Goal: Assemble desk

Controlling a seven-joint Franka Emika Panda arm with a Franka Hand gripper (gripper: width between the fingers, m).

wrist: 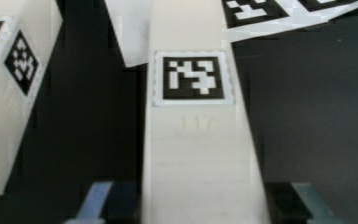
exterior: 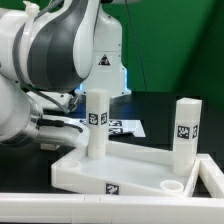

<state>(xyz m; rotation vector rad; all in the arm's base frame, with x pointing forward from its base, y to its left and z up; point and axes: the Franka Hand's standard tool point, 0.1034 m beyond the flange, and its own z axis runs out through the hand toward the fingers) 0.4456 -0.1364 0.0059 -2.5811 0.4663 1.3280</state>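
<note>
In the wrist view a long white leg [wrist: 194, 140] with a black-and-white tag lies straight between my gripper [wrist: 201, 203] fingers. A dark finger pad sits against each side of the leg, as the gripper closes on it. In the exterior view the white rimmed desk top [exterior: 80, 172] lies in front. Two legs stand upright on it: one [exterior: 97, 122] toward the exterior view's left, one [exterior: 185, 130] at its right corner. My arm fills the exterior view's left and the gripper shows there.
Another white tagged part [wrist: 2, 90] lies close beside the leg in the wrist view. The marker board [wrist: 282, 14] lies just beyond the leg on the black table, and it shows as the marker board [exterior: 122, 126] behind the desk top. A round socket [exterior: 172, 186] sits in the top's near right corner.
</note>
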